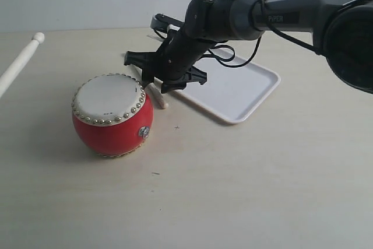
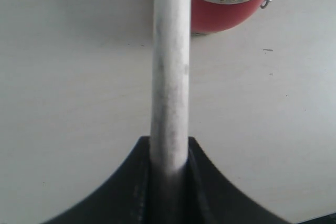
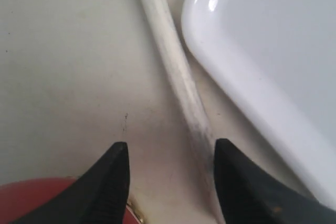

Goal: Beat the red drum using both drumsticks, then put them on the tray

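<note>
Left gripper (image 2: pixel 169 153): I see its black jaws pressed against both sides of the held drumstick (image 2: pixel 169 66), pinching it near one end.
Held drumstick: it runs straight out from the jaws toward the red drum (image 1: pixel 113 123). In the exterior view only its rounded tip and part of its shaft show at the left edge, well left of the drum and not touching it.
Right gripper (image 3: pixel 170 153): spread wide with nothing gripped. It sits low over the table (image 1: pixel 262 190), just beside the drum on the side facing the tray (image 1: pixel 245 88).
Lying drumstick (image 3: pixel 173 61): flat on the table between the drum and the tray, just beside the tray's rim. It passes between the spread fingers, close to one of them, and I cannot tell whether they touch.
Red drum: upright on the table, cream skin facing up, left of the tray and apart from it.
Tray: flat on the table, partly hidden behind the right arm in the exterior view.
</note>
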### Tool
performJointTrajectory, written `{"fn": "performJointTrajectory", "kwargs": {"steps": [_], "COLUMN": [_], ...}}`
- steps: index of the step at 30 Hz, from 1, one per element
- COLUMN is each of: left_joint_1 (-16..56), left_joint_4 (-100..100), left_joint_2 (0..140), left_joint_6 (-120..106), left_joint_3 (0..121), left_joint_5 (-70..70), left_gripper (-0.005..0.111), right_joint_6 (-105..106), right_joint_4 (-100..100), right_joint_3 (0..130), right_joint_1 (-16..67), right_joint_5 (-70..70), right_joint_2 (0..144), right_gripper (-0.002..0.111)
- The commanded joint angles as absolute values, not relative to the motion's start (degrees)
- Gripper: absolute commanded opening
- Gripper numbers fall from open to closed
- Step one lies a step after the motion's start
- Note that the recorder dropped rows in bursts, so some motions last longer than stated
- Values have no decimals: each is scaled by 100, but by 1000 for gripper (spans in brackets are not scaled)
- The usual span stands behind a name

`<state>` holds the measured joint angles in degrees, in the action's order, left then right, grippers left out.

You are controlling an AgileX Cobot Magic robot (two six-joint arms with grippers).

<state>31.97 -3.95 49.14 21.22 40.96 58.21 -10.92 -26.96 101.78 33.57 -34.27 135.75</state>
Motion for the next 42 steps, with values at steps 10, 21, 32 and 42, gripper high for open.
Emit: {"fn": "performJointTrajectory", "kwargs": {"steps": [10, 21, 32, 42], "left_joint_1": [3181, 3181, 3181, 3181], "left_joint_4": [-393, -393, -404, -404], "left_joint_2": [4860, 4860, 4860, 4860], "left_joint_6": [2148, 2148, 2148, 2148], "left_joint_3": [4141, 4141, 4141, 4141], "left_joint_5": [5817, 5817, 5816, 5816], "left_gripper": [0, 0, 0, 0], "right_joint_6": [-1063, -924, -328, -154], "right_joint_4": [-2641, -1193, -2700, -2616], "right_joint_3": [10175, 10175, 10175, 10175], "right_joint_1": [3401, 3401, 3401, 3401], "right_joint_5": [-3767, -3806, -4080, -4113], "right_joint_2": [13315, 13383, 13383, 13333], "right_gripper": [48, 48, 48, 48]}}
